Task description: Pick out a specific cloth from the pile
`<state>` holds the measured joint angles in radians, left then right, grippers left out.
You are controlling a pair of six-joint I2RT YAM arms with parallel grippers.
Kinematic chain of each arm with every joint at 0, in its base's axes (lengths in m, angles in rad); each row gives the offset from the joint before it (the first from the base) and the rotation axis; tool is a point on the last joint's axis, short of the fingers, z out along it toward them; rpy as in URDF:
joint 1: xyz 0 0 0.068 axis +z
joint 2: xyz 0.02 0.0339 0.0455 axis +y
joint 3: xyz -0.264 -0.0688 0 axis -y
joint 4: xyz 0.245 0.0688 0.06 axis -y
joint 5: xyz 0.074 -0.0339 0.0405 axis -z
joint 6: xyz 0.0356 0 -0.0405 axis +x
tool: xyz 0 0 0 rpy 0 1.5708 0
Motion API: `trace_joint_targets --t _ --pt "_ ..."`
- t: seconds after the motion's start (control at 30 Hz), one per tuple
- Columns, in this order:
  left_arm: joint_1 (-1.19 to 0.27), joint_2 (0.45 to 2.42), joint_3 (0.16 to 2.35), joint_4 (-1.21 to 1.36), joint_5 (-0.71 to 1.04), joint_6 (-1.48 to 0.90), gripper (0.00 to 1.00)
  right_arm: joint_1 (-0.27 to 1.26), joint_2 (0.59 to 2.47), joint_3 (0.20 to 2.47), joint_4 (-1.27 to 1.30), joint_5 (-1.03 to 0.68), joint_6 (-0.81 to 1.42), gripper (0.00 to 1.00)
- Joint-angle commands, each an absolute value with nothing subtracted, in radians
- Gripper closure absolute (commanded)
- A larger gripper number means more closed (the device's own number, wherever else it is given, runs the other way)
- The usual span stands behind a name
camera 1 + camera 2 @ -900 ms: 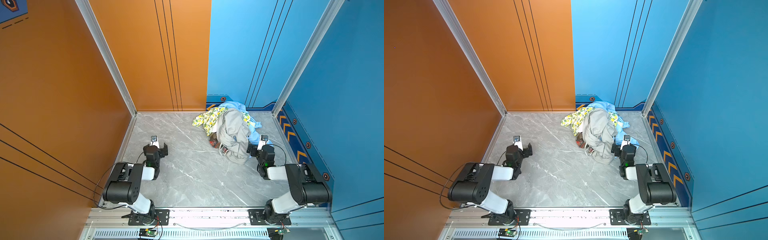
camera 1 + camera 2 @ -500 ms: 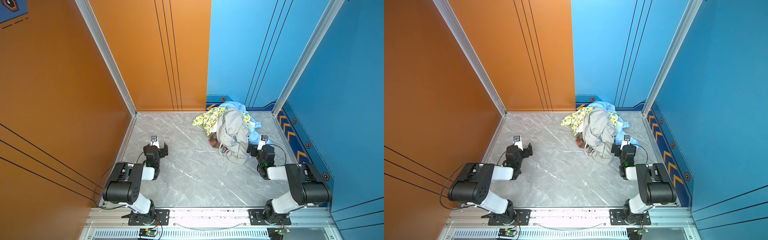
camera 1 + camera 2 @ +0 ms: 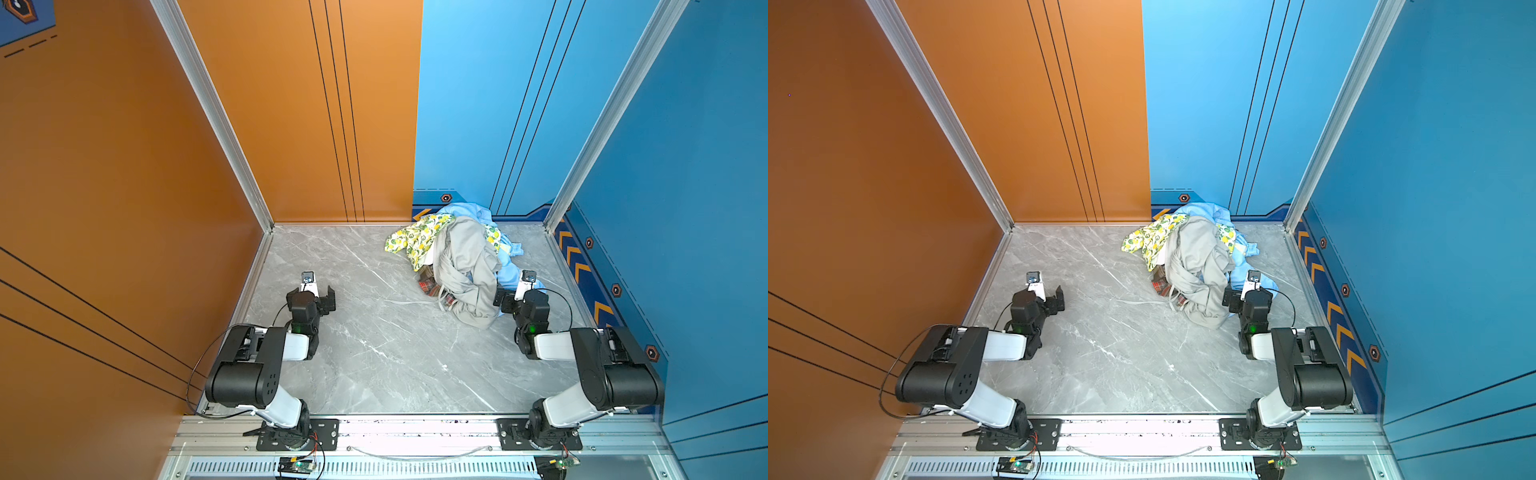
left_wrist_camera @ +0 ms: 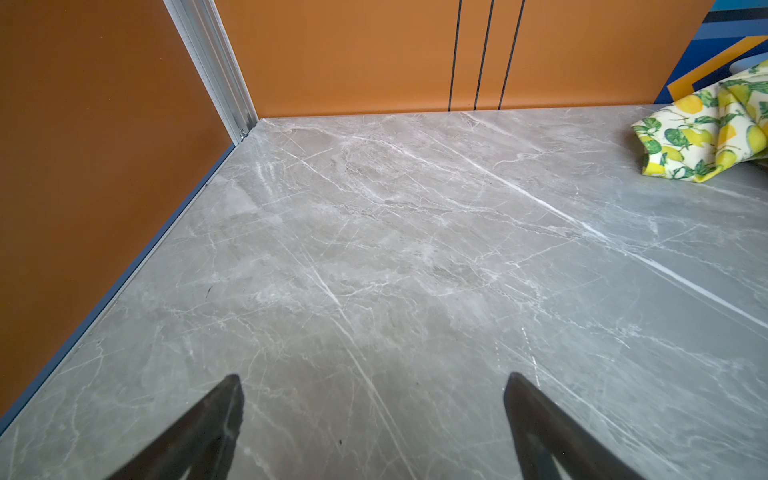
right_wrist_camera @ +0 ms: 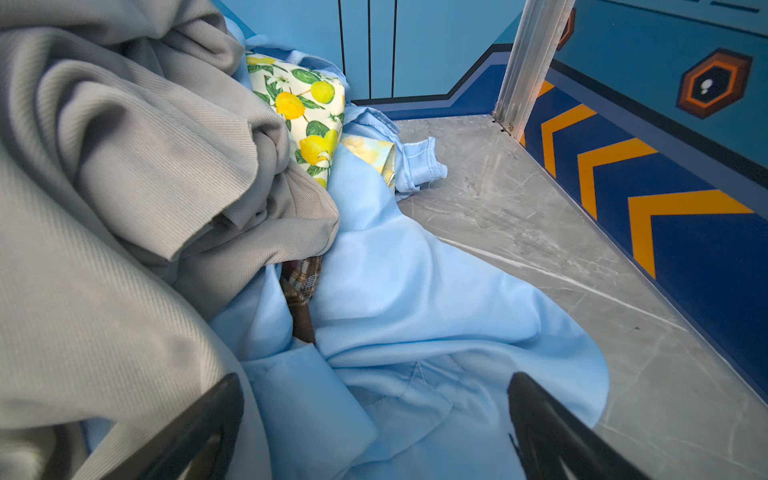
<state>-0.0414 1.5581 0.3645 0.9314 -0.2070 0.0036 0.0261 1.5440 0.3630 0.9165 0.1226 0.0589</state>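
Grey marble-look tabletop (image 3: 374,353) with white veins, boxed in by walls. Orange wall panels (image 3: 104,166) stand on the left and back-left, blue wall panels (image 3: 685,166) on the back-right and right, with aluminium corner posts (image 3: 212,112) between them. Orange chevrons (image 3: 582,266) run along the right skirting. An aluminium rail (image 3: 415,428) at the front carries both arm bases.

The pile (image 3: 465,257) sits at the back-right, near the blue back wall. A grey garment (image 3: 469,249) lies on top, the lemon-print cloth (image 3: 415,239) on its left, and a light blue garment (image 3: 509,270) on its right and underneath.

The cloth (image 3: 428,284), plaid, pokes out at the pile's front-left edge under the grey. A sliver also shows in the right wrist view.

Left gripper (image 3: 320,293) is over bare table, well apart from the pile, fingers wide. Right gripper (image 3: 509,295) is at the pile's near-right edge over the light blue garment, fingers wide, gripping nothing.
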Motion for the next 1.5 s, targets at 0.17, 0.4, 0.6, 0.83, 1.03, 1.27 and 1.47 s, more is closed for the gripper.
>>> trace_joint_targets --t 0.17,0.4,0.6,0.83,1.03,1.27,1.47 --pt "-0.052 1.565 0.390 0.902 -0.197 0.009 0.02 0.025 1.548 0.376 0.902 0.107 0.061 0.00" --pt "-0.047 1.565 0.392 0.900 -0.189 0.006 0.02 0.029 1.546 0.376 0.903 0.116 0.057 0.00" --pt "-0.048 1.565 0.392 0.900 -0.190 0.007 0.02 0.054 1.543 0.366 0.920 0.172 0.044 0.00" --pt "-0.058 1.558 0.387 0.904 -0.181 0.021 0.02 0.075 1.517 0.349 0.935 0.254 0.046 0.00" --pt "-0.071 1.535 0.397 0.869 -0.181 0.035 0.02 0.089 1.474 0.340 0.917 0.329 0.054 0.00" --pt "-0.189 1.441 0.504 0.621 -0.281 0.149 0.02 0.129 1.376 0.364 0.788 0.456 0.056 0.00" --pt "-0.289 1.353 0.563 0.493 -0.298 0.156 0.02 0.141 1.260 0.373 0.678 0.516 0.092 0.00"
